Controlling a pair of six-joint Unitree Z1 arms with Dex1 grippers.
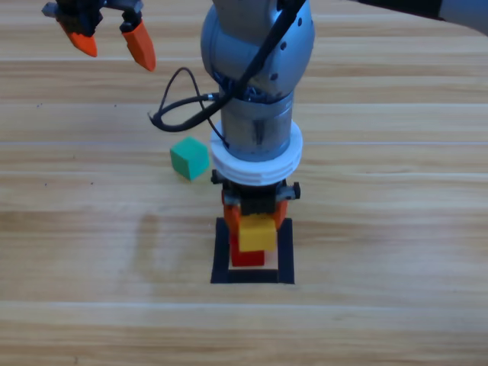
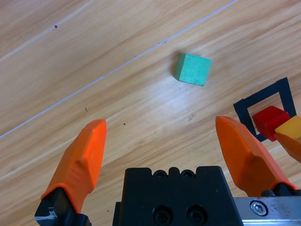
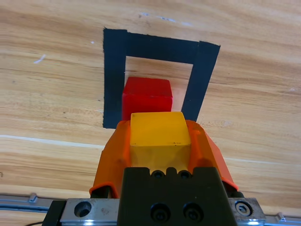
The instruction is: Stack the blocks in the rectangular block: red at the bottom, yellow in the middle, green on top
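The left pincer point(image 1: 110, 42) hangs near the far left corner of the wooden tabletop point(image 1: 396, 229), well apart from every cube. Its two orange jaws stand wide apart with nothing between them, and the left wrist view looks down past them onto bare wood.

Toward the middle of the tabletop, the green cube point(image 1: 189, 158) sits alone on the wood, turned a little out of line with the tabletop's edges. It lies outside the black tape outline point(image 1: 222, 252), on its far left side, near it but not touching.

Next comes the tape outline itself, at about the middle of the tabletop's width. The red cube point(image 1: 248, 258) rests on the wood inside it; in the right wrist view the cube sits closer to the outline's left strip than to its right one.

The right arm comes down over the outline from the far edge, and the right pincer point(image 1: 255, 221) is closed on the yellow cube point(image 1: 258, 232), one orange jaw pressed against each side of it. The yellow cube is over the red one but a little to the right. Whether the two cubes touch cannot be told.
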